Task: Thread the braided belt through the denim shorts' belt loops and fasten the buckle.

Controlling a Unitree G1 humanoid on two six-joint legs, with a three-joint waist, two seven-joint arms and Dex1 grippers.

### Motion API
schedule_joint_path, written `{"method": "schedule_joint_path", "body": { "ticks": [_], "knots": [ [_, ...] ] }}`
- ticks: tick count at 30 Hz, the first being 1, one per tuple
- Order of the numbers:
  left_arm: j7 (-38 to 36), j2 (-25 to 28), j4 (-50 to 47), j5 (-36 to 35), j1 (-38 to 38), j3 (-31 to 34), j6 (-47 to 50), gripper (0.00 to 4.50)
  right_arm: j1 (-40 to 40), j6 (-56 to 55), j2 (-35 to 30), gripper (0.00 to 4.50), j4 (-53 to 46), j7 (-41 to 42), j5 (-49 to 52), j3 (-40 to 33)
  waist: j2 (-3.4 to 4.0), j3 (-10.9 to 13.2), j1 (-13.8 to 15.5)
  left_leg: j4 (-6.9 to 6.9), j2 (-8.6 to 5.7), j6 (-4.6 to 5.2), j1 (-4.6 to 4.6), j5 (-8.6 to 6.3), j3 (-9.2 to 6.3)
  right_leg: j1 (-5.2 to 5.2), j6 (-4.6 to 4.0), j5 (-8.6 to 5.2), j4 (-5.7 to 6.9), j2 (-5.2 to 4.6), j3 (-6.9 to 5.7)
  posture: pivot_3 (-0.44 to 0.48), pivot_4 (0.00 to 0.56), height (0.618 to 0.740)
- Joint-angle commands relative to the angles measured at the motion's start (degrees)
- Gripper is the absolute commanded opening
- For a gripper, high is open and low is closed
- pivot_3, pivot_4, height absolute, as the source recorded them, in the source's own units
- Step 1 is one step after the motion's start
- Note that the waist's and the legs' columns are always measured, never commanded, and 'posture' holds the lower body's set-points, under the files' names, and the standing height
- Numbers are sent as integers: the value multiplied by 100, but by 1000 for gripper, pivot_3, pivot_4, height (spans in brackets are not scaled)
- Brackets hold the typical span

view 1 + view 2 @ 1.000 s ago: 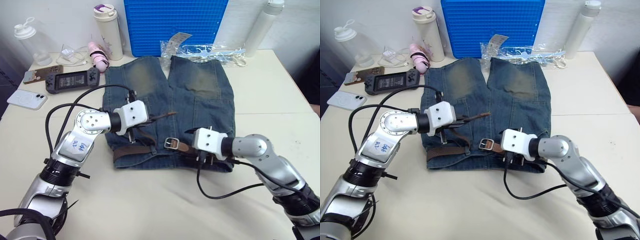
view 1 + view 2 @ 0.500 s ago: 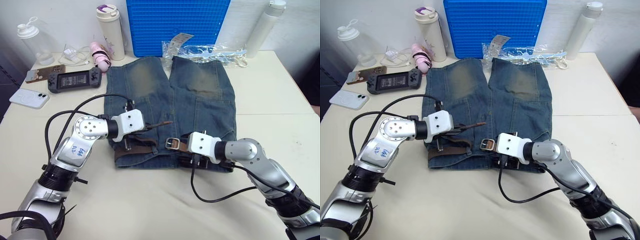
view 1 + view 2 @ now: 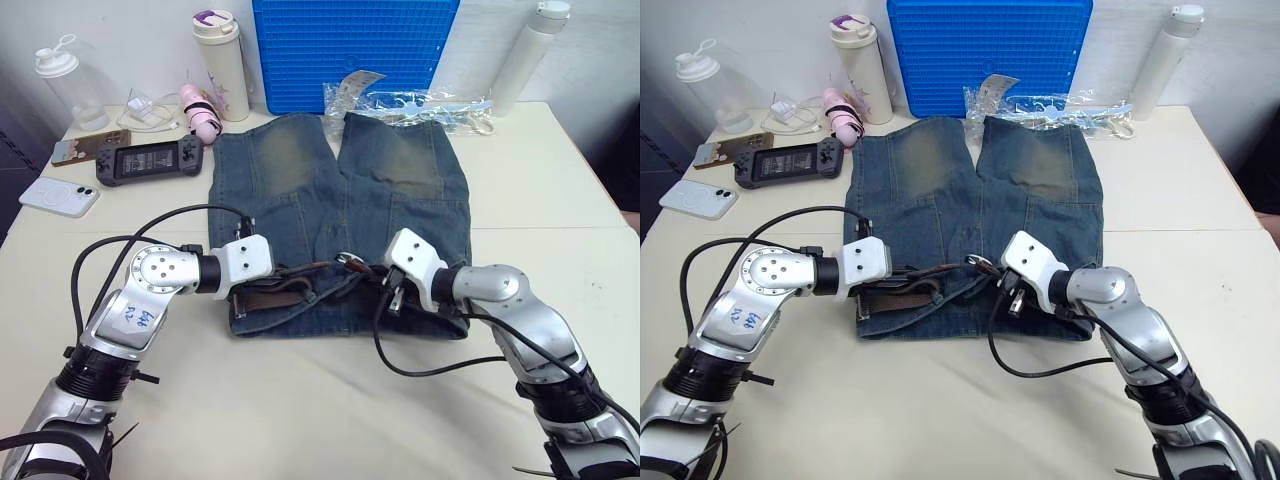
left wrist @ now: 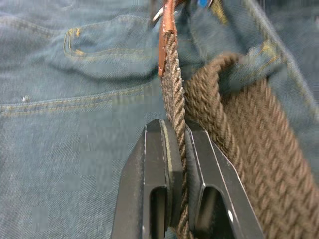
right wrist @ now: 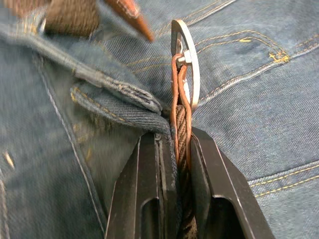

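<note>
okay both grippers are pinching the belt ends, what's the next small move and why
Probably ease the left gripper toward the buckle to feed the braided belt tip through the frame. Both grippers are shut on the belt, the right gripper holding just behind the buckle, and the tip sits just short of it.

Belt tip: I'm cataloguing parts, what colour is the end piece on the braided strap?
Reddish-brown leather, capping the dark brown braided belt; the left wrist view shows the tip best.
</note>
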Motion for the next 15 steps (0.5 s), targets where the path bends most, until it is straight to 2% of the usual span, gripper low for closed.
{"method": "schedule_joint_path", "body": {
  "ticks": [1,7,15],
  "knots": [
    [133,-170,-260,-92,-134,107,223,0,-143,181,55,110,-374,-87,285,-211,0,0,0,0,0,0,0,0,0,-1,0,0,1,0,0,0,150,693],
    [507,-468,-302,37,-296,172,397,0,-121,234,7,110,-491,-150,437,-154,0,0,-3,0,-1,0,1,0,2,-2,0,0,3,0,1,0,150,693],
    [615,-524,-268,69,-383,148,589,0,-108,141,-65,110,-567,-118,475,-43,0,0,-1,-1,-1,0,1,0,2,-3,0,0,4,0,1,0,150,693]
  ]
}}
